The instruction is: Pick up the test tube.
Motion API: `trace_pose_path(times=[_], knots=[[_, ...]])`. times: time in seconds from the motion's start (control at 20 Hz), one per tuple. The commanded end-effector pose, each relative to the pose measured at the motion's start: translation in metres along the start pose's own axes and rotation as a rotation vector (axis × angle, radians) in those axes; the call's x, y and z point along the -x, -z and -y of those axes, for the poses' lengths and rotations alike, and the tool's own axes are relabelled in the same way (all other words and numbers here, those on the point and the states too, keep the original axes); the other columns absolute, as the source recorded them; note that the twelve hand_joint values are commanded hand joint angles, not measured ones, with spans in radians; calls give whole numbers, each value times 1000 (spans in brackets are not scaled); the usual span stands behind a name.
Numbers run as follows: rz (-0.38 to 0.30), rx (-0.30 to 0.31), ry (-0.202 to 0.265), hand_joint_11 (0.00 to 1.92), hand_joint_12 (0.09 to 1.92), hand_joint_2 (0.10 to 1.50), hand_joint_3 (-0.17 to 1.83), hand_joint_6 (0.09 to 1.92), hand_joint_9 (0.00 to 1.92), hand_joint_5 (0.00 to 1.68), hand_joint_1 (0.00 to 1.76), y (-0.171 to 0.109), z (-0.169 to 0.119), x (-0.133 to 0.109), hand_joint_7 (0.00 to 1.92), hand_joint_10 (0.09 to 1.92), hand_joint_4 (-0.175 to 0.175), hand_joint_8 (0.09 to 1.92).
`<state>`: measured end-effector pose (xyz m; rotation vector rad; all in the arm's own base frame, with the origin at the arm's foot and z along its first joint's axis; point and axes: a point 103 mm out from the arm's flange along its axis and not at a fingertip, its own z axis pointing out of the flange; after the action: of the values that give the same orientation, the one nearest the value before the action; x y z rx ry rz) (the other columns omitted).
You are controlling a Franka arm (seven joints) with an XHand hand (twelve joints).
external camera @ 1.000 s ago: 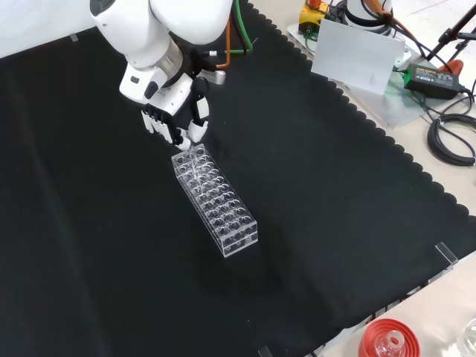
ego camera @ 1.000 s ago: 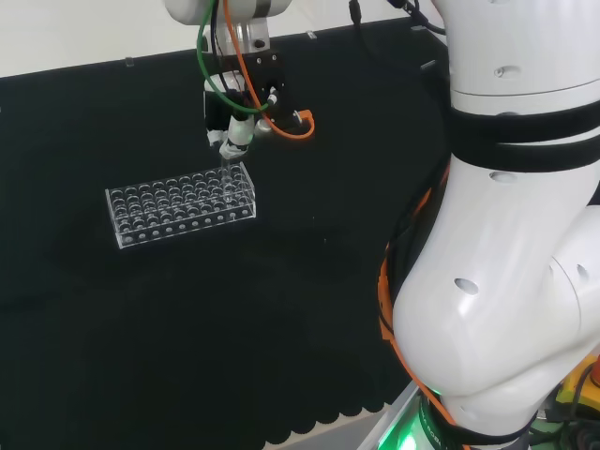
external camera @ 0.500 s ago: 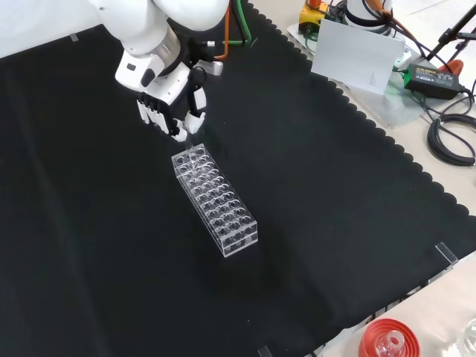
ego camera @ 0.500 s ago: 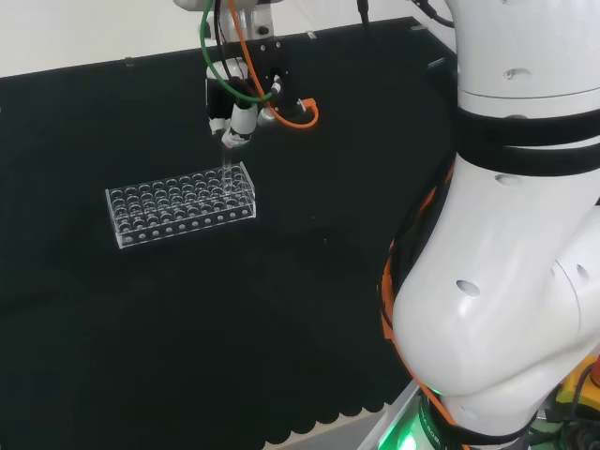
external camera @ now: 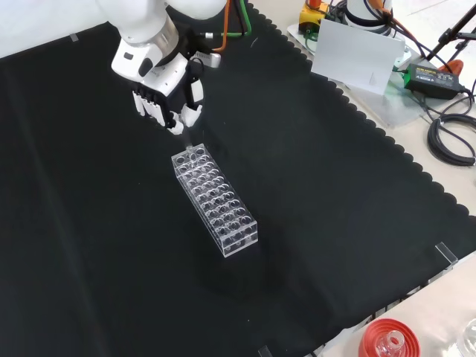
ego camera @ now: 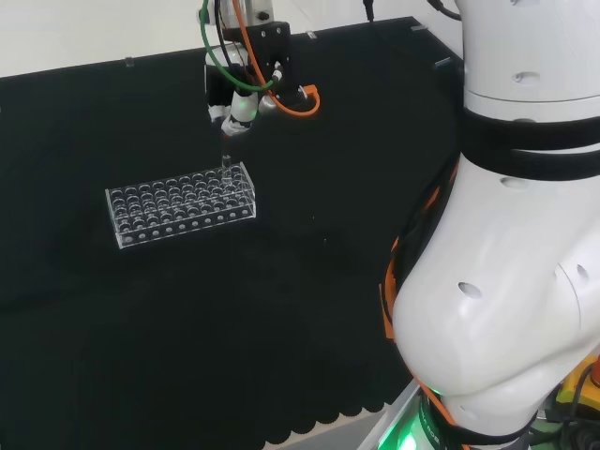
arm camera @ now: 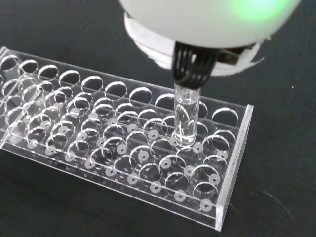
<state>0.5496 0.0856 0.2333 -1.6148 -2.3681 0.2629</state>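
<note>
A black cloth [external camera: 320, 193] covers the bench, and a clear rack [external camera: 214, 200] of round holes lies on it. Past the cloth's edge the front view takes in cables and a red ribbed stand [external camera: 388, 341], which the head view leaves out. The hand [external camera: 167, 93] hangs above the rack's far end in the front view, fingers curled downward. In the wrist view a clear test tube [arm camera: 186, 116] stands upright, its top pinched under the hand, its lower end still in a hole near the rack's end wall.
</note>
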Motion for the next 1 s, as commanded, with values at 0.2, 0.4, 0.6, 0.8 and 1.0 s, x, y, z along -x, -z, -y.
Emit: trace_pose_path(times=[0.2,0.4,0.6,0.8,1.0], knots=[[9,35,3,1074,1082,491,850,574,1339,1350,1445,27,9,1,1496,488,-175,593],[20,53,-2,1074,1083,488,853,573,1340,1351,1445,42,16,3,1497,487,-175,592],[27,77,4,1073,1084,487,855,572,1341,1352,1445,61,28,1,1499,487,-175,589],[32,106,20,1072,1086,485,858,570,1342,1354,1446,82,40,-5,1501,487,-175,587],[38,120,15,1071,1087,484,859,569,1343,1355,1446,94,46,-10,1502,486,-175,585]])
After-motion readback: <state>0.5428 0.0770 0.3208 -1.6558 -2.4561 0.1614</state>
